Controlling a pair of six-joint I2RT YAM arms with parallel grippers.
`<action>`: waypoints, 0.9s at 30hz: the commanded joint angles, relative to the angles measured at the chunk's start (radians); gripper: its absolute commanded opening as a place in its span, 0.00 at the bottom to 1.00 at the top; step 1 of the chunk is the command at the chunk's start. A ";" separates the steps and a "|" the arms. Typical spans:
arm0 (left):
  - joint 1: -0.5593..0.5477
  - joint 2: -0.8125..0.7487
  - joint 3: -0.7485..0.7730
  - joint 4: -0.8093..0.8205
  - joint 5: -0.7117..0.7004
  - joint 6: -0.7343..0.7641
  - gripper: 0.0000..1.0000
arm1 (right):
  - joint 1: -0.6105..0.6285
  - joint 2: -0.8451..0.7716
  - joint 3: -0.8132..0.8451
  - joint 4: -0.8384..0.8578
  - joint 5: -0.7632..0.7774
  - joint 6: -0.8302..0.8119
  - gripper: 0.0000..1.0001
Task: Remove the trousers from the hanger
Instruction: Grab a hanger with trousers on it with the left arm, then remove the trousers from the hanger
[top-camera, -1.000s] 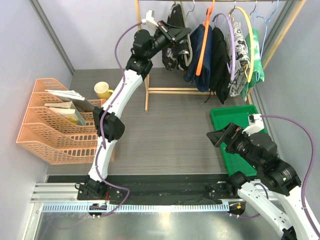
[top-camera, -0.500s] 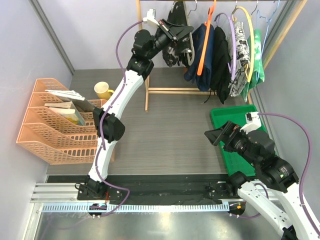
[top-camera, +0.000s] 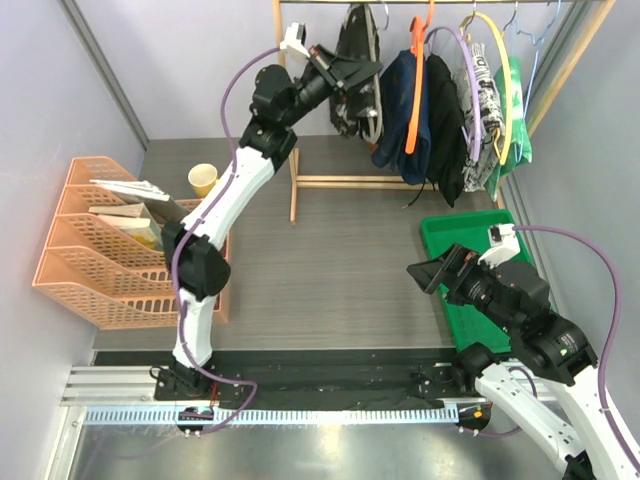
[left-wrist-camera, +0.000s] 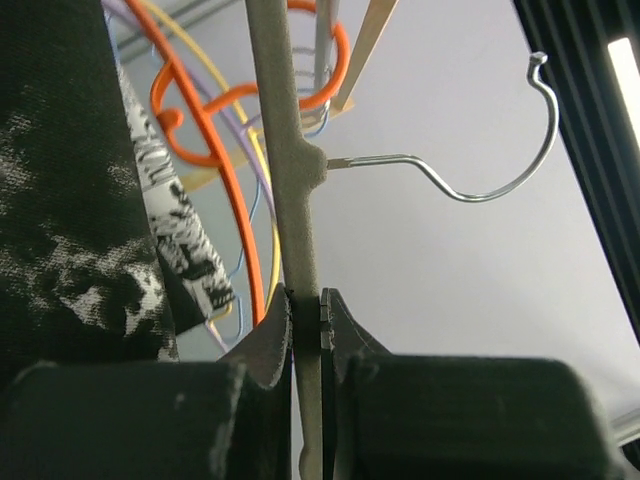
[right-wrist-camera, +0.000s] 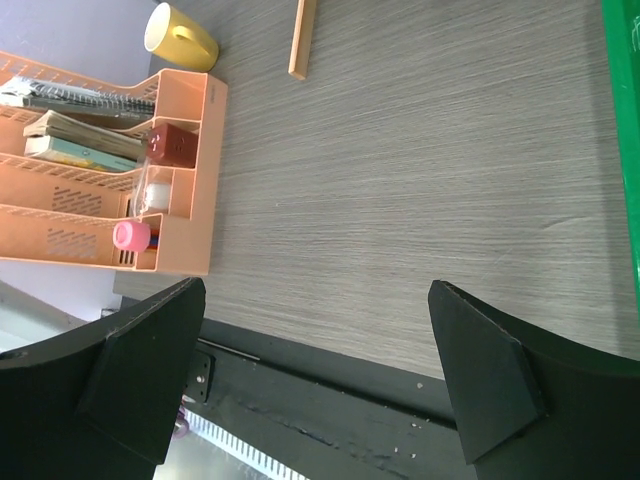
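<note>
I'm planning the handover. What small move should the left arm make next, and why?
Probably draw the hanger back from the rack, toward the right gripper. The left gripper is shut on the hanger's stem, its hook seems to hang on nothing, the marbled trousers hang from it, and the right gripper stands open.

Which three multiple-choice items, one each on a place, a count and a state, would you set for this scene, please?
1. The yellow cup stands: A beside the orange file rack; B on a chair; C on a shelf.
2. How many trousers hang on the clothes rack? A three; B five; C seven.
3. The left gripper is: A open; B shut on the cup; C shut on a hanger.
A: the cup sits by the file rack's end. B: five garments hang in a row. C: its jaws clamp the hanger's bar.
</note>
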 joint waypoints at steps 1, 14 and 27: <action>-0.005 -0.250 -0.128 0.180 0.088 0.021 0.00 | -0.002 -0.002 0.009 0.030 -0.024 -0.068 1.00; 0.001 -0.553 -0.484 0.065 0.145 -0.005 0.00 | -0.002 0.093 0.102 0.015 0.045 -0.255 1.00; 0.028 -0.979 -0.829 -0.156 0.007 0.074 0.00 | -0.002 0.237 0.162 0.042 0.098 -0.401 0.97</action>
